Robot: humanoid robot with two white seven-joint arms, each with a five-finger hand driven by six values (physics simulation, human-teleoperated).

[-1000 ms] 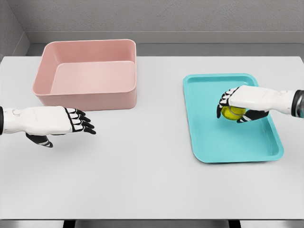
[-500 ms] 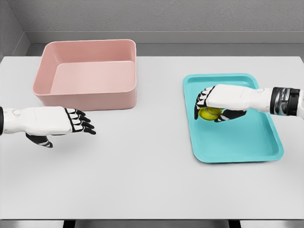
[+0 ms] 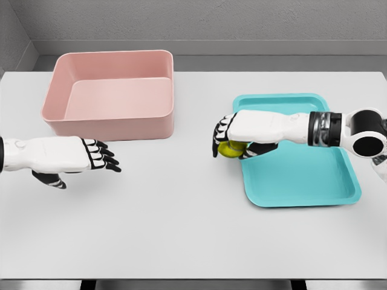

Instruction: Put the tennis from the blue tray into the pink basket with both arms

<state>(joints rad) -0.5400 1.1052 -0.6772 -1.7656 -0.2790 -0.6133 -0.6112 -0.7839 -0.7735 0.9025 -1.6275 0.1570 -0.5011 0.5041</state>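
Observation:
A yellow-green tennis ball [image 3: 230, 149] is held in my right hand [image 3: 233, 140], whose fingers are curled around it from above. The hand and ball hang just past the left rim of the blue tray [image 3: 302, 181], over the white table. The pink basket [image 3: 112, 96] stands at the back left with nothing visible inside. My left hand [image 3: 97, 154] hovers in front of the basket, near the table's left side, fingers stretched out to the right and holding nothing.
The white table [image 3: 181, 229] spreads wide between the two hands and toward the front edge. A grey wall runs behind the table.
My right hand has carried the tennis ball leftward from the tray's middle to beyond its left rim. The left hand has stayed in place.

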